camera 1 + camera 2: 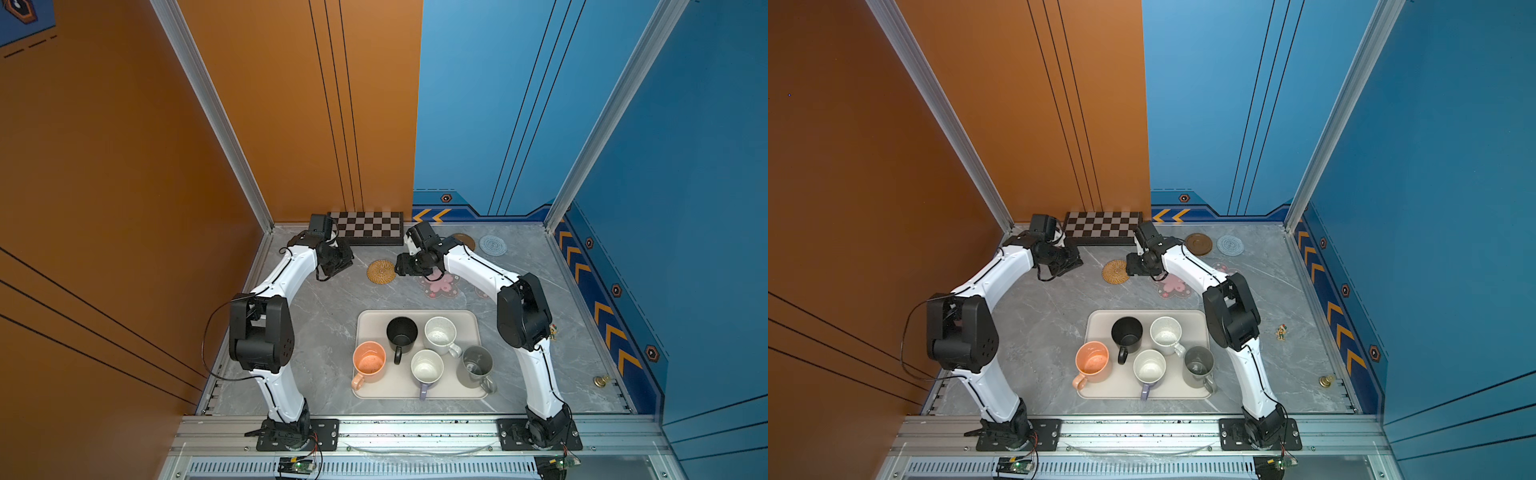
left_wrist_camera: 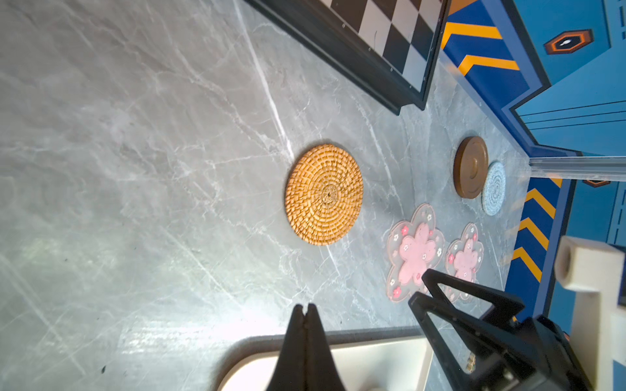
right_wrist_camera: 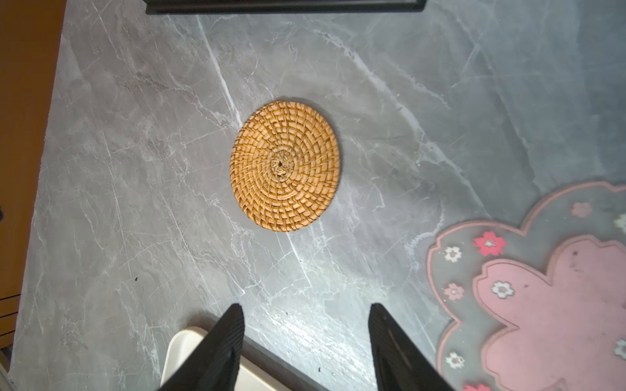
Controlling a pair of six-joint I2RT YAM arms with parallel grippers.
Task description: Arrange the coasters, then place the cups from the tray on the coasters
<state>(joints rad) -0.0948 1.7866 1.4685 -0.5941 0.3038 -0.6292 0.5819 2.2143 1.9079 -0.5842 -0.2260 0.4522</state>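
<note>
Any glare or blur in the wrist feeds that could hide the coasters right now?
Left wrist view: glare washes the table near the tray, but the rattan coaster is sharp. Right wrist view: rattan coaster crisp, the near pink blossom coaster soft and cropped; a bright sheen lies on the table between the fingers.

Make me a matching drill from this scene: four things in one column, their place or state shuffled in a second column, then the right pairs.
Column one
1. tan woven coaster
2. black mug
3. left gripper
4. right gripper

Column two
A. open, nothing between its fingers
B. standing on the tray
C. shut, holding nothing
D. lying flat on the bare table

Pairs: 1-D, 2-B, 3-C, 4-A
</note>
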